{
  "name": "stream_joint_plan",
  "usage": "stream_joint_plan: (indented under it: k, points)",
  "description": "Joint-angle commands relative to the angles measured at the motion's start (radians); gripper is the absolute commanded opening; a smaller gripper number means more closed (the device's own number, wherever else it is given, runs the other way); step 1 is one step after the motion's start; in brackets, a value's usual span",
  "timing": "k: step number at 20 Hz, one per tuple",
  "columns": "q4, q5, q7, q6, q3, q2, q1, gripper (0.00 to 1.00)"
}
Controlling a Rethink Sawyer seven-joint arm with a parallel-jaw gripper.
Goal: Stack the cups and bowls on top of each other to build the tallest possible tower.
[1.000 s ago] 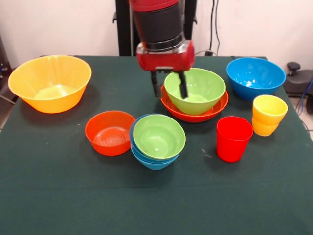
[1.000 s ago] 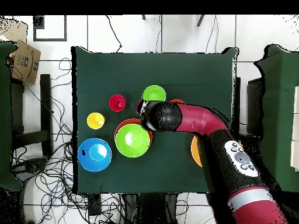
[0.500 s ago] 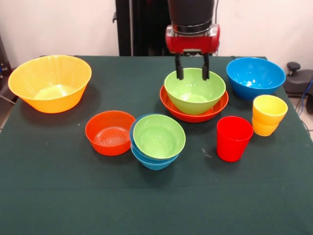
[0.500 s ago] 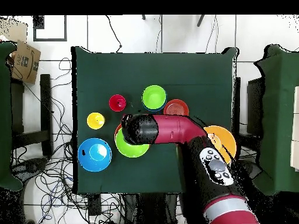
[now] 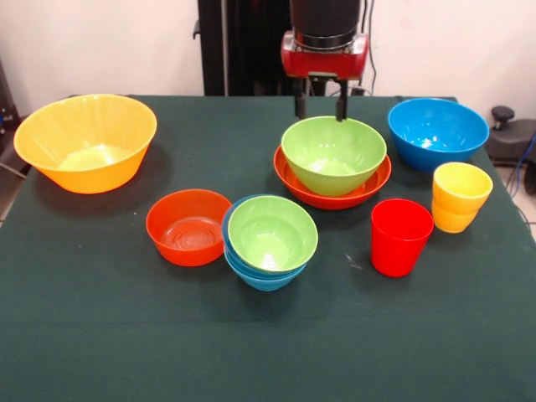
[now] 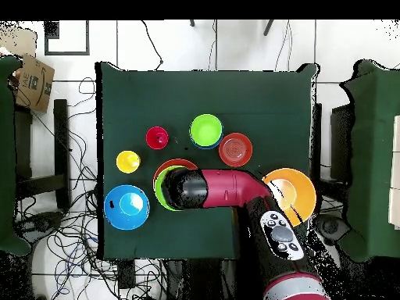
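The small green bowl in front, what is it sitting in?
The small green bowl sits nested in a blue bowl. Only the blue bowl's rim and lower side show; its inside is covered, so whether anything else lies in there cannot be seen.

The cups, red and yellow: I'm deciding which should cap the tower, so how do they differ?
The red cup is plain-walled, tapering evenly to its base; the yellow is two cups stacked, one nested in the other, which gives a stepped look. In the front view the red cup stands nearer the camera, the yellow stack behind it toward the big blue bowl. Both stand upright, mouths up, empty and apart on the green table.
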Motion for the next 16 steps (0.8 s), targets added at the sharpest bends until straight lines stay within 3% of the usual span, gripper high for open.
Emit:
stream_joint_plan:
  k: [1,7,16]
  points:
    - [0.076,-0.104,0.111,-0.117,-0.087,0.048,0.053,1.00]
    - [0.087,-0.116,0.125,-0.214,-0.121,0.084,0.073,1.00]
    - [0.042,-0.109,0.103,-0.284,-0.160,0.156,0.091,1.00]
